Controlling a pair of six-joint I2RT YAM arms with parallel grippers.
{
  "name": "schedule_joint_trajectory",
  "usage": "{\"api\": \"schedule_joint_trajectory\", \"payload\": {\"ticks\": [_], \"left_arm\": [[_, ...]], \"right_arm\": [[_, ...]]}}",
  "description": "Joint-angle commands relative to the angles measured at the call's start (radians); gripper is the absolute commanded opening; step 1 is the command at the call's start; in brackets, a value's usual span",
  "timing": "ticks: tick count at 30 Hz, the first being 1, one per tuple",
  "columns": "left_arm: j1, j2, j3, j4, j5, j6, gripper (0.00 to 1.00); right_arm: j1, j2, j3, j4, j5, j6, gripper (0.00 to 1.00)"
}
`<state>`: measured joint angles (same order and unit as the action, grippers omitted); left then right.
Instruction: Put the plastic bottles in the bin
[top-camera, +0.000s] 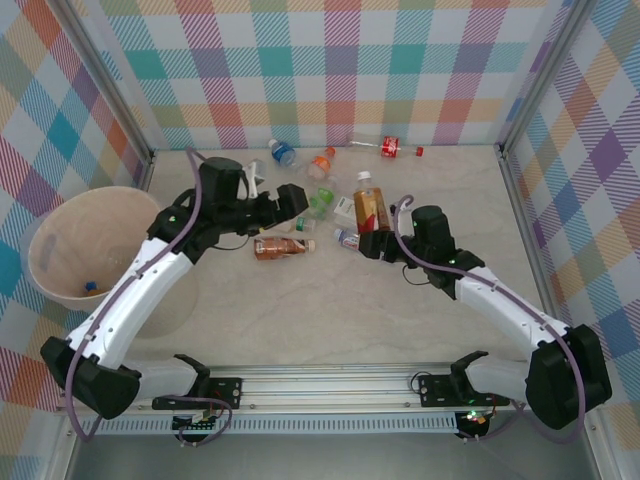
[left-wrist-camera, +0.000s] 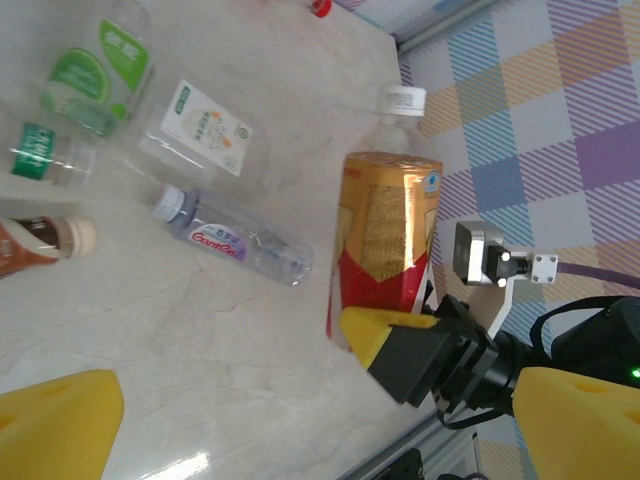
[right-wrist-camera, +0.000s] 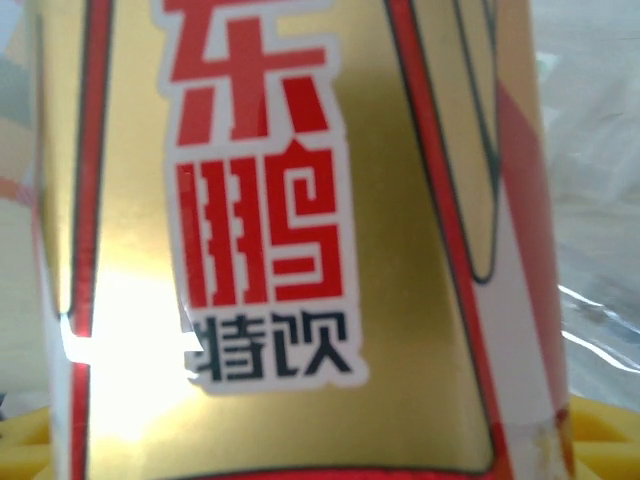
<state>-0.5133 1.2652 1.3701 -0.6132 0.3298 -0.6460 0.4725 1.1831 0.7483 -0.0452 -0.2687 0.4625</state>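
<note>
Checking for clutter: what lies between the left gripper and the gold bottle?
Top view: a green bottle and a white-labelled bottle lie between left gripper and gold bottle.

I see my left gripper (left-wrist-camera: 320, 435) with its two yellow fingers (left-wrist-camera: 55, 425) spread wide, one at each bottom corner. Past them the right gripper (left-wrist-camera: 385, 335) pinches the bottom end of a gold bottle (left-wrist-camera: 385, 230) that has a red band and a white cap. More bottles lie on the pale table (left-wrist-camera: 200, 350). The purple-label bottle (left-wrist-camera: 232, 240) is near the gold one. The white-label bottle (left-wrist-camera: 195, 125) and the green-label bottle (left-wrist-camera: 95, 75) are farther off. The brown bottle (left-wrist-camera: 35, 245) pokes in from the left edge. A checked wall (left-wrist-camera: 540, 110) stands behind.
</note>
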Motion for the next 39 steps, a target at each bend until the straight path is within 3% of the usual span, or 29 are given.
{"api": "schedule_joint_trajectory", "payload": {"ticks": [1,15,20,28,33,39], "left_arm": [[-0.048,0.022,0.003,0.11,-0.009,-0.024,1.0],[-0.137,0.153,-0.025,0.23,-0.132,-0.145,1.0],[-0.138,0.187,-0.008,0.216,-0.106,-0.164,0.99],[-0.138,0.208,0.011,0.192,-0.105,-0.178,0.82],[-0.134,0.192,0.008,0.219,-0.058,-0.161,0.68],[-0.106,0.15,-0.02,0.214,-0.066,-0.156,0.63]], "right_arm": [[0.028,0.021,0.042,0.085,-0.086,-0.029,0.48],[0.149,0.087,0.119,0.183,-0.207,-0.013,0.49],[0.174,0.101,0.143,0.194,-0.197,-0.016,0.49],[0.204,0.139,0.228,0.141,-0.218,-0.043,0.51],[0.203,0.139,0.252,0.082,-0.216,-0.044,0.61],[0.204,0.105,0.241,0.038,-0.2,-0.086,0.74]]}}
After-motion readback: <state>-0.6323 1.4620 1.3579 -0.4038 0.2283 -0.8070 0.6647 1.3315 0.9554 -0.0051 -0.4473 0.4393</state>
